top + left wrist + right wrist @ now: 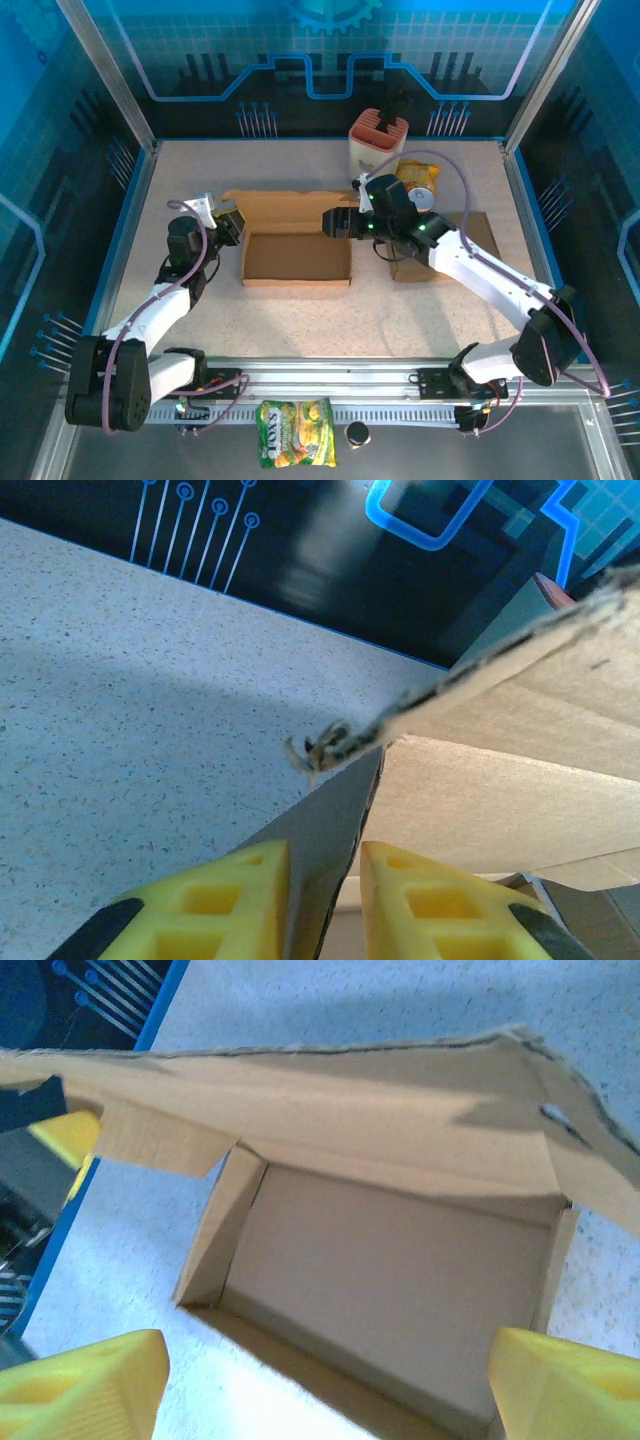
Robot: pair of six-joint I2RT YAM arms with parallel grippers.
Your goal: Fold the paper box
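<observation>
- The box [297, 258] sits mid-table [300, 330] as an open brown tray, its hollow facing up, with the lid [290, 205] joined along the rear side.
- The left gripper [228, 226] is at the box's left rear corner. In the left wrist view its yellow fingers [250, 900] are parted around a thin cardboard wall of the box [335, 820], one on each side.
- The lid's frayed edge [480, 665] runs slantwise above that wall.
- The right gripper [330, 222] hovers at the box's right rear corner, near the end of the lid.
- In the right wrist view its fingers [85, 1385] stand wide apart at the bottom corners, gripping nothing. The inside of the box [390, 1280] lies between and beyond them, with the lid [330, 1110] raised across the top.
- A flat cardboard sheet [478, 232] lies under the right arm.
- A red-topped holder [378, 138] and a yellow bag [418, 178] stand at the back.
- A candy bag [296, 447] lies in front of the rail.
</observation>
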